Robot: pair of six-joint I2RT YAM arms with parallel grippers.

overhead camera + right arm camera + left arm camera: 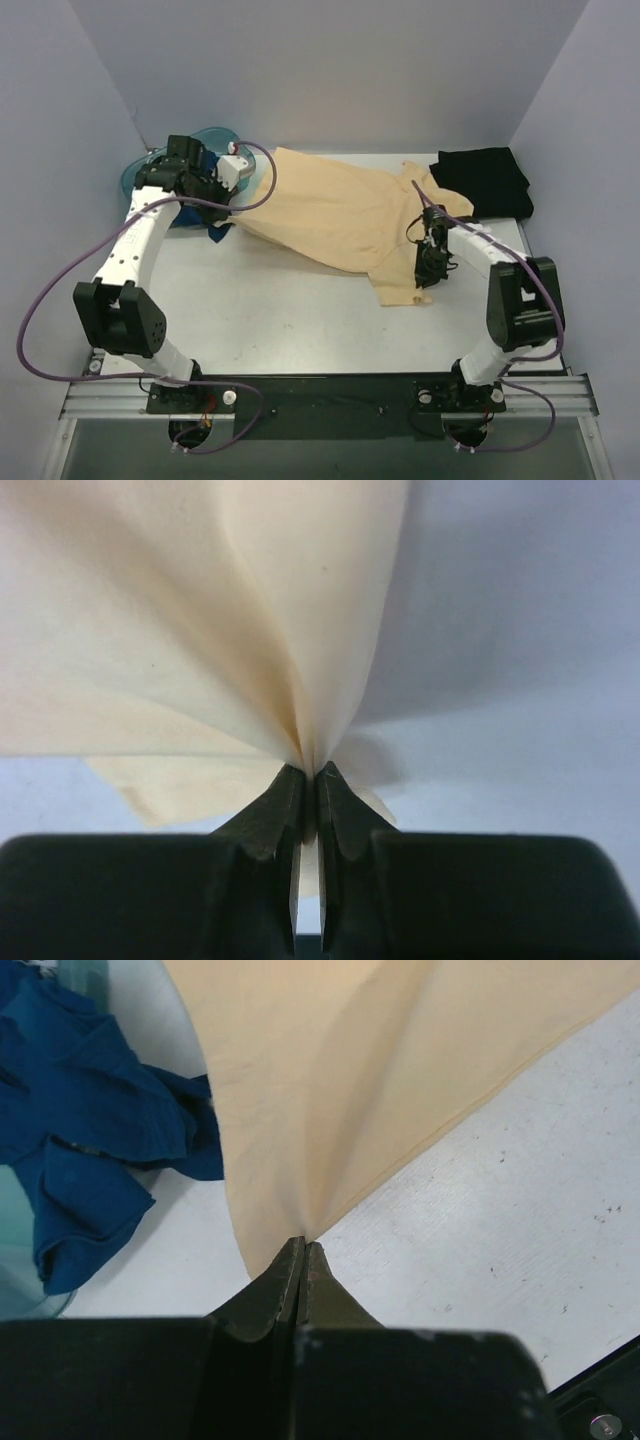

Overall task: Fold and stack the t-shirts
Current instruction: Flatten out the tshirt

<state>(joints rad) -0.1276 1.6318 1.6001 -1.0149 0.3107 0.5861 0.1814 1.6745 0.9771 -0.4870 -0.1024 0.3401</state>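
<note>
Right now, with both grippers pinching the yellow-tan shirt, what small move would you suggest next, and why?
Probably ease the left gripper and right gripper apart over the table: both are shut on the yellow-tan shirt, which lies creased between them, not flat enough to fold.

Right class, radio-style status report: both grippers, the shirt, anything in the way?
Left gripper shut on pale yellow-tan cloth t-shirt. Right gripper shut on its other end. Crumpled dark blue cloth shirt beside left gripper.
</note>
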